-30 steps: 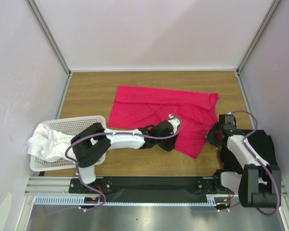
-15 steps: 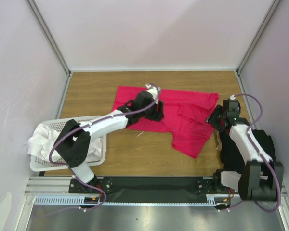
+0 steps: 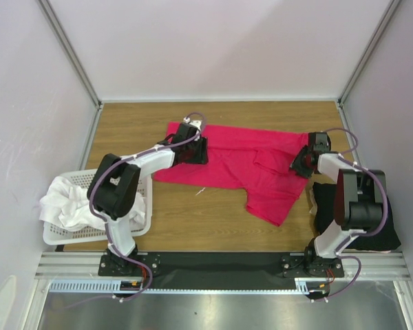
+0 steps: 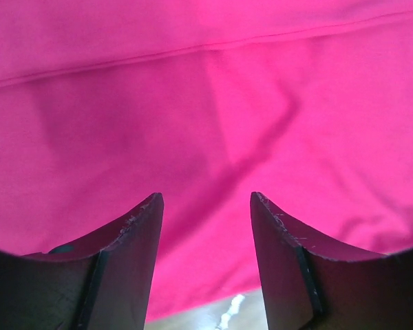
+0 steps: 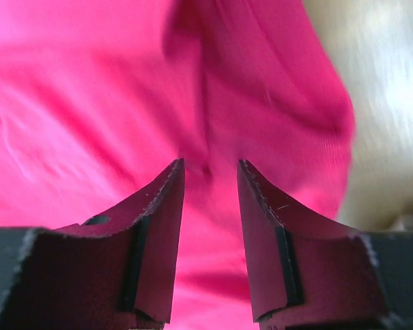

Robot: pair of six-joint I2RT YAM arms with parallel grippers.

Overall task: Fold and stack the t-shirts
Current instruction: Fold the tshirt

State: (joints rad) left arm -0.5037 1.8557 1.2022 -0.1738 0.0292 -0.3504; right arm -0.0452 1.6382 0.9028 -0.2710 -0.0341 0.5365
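Crimson-pink fabric fills the space beyond both pairs of fingers. In the left wrist view the left gripper has its two dark fingers standing well apart. Nothing is between them, and smooth cloth with one seam line lies just past the tips. In the right wrist view the right gripper also has its two fingers apart, by a narrower gap, over rumpled, blurred pink cloth. Nothing is pinched there either.

From above, the one pink t-shirt lies spread across the middle of the wooden table, with a flap reaching toward the near edge. The left gripper is over the shirt's back-left part. The right gripper is at its right edge.

One black t-shirt lies folded flat at the table's right side, beside the right arm's base. White t-shirts are heaped in the one white basket at the left. Their number cannot be told.
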